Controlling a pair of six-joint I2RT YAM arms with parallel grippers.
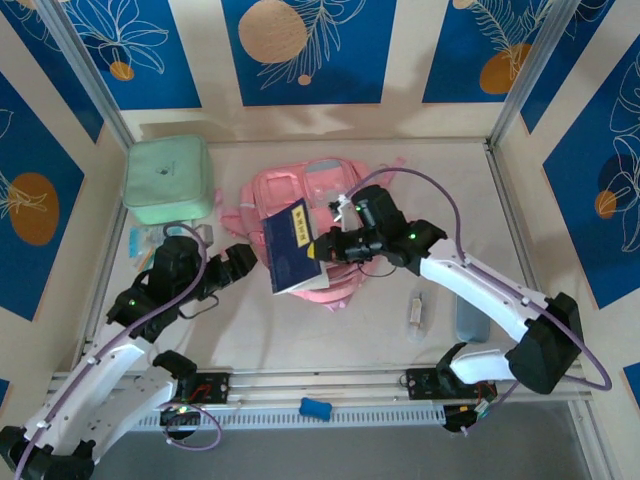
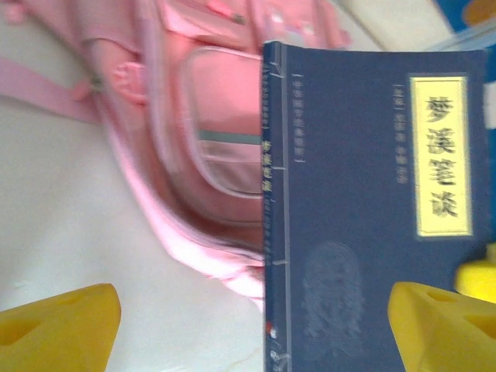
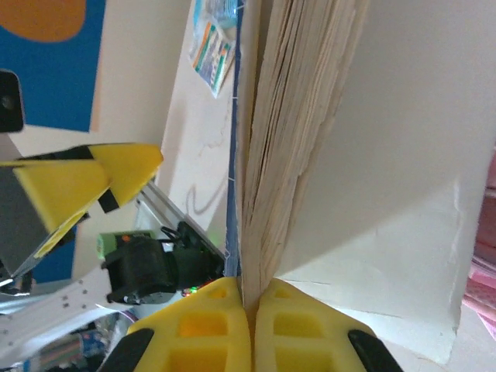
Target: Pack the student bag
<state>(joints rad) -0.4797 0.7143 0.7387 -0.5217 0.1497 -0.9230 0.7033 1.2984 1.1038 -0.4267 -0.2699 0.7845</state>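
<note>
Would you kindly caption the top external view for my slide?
Right gripper shut on a blue book over the pink student bag; left gripper open beside it.

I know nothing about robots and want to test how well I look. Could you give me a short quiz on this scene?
1. True or false: the right gripper is shut on the blue book.
2. Seen from the top camera, what lies to the left of the student bag? A: a mint green case; B: a red bucket; C: a white plate.
3. Fill in: the left gripper, facing the book's cover, is ___ (open or shut).

Key: 1 true; 2 A; 3 open.
</note>
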